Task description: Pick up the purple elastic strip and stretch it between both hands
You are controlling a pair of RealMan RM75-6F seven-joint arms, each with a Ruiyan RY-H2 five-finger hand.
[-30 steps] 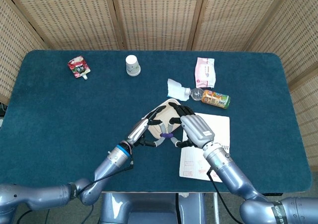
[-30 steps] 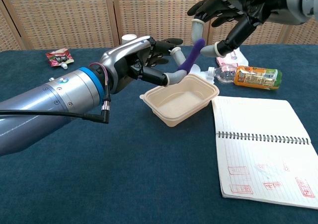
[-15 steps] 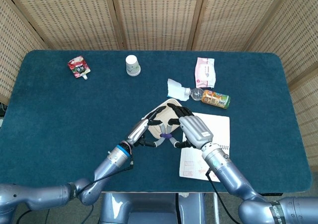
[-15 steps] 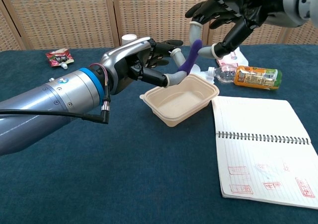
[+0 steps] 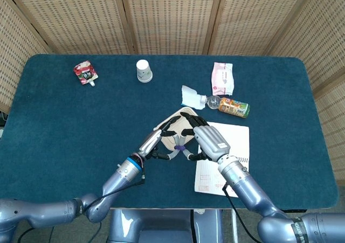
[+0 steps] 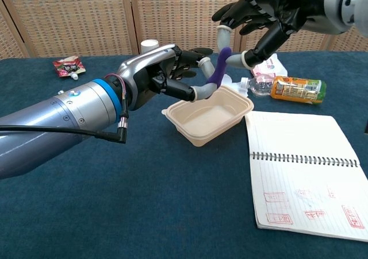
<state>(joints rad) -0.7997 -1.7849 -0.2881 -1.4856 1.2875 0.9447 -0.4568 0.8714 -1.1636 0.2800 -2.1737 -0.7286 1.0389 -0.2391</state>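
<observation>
Silver arms, blue rings, black-fingered hands

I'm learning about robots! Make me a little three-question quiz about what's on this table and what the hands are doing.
1. True or false: the purple elastic strip lies flat on the table.
2. What sits right under the strip? A) the open notebook B) the beige tray C) the white cup
3. Fill in: the left hand pinches the strip's lower end, and the right hand holds its ____ end.

Key
1. False: it is lifted in the air.
2. B
3. upper
</observation>
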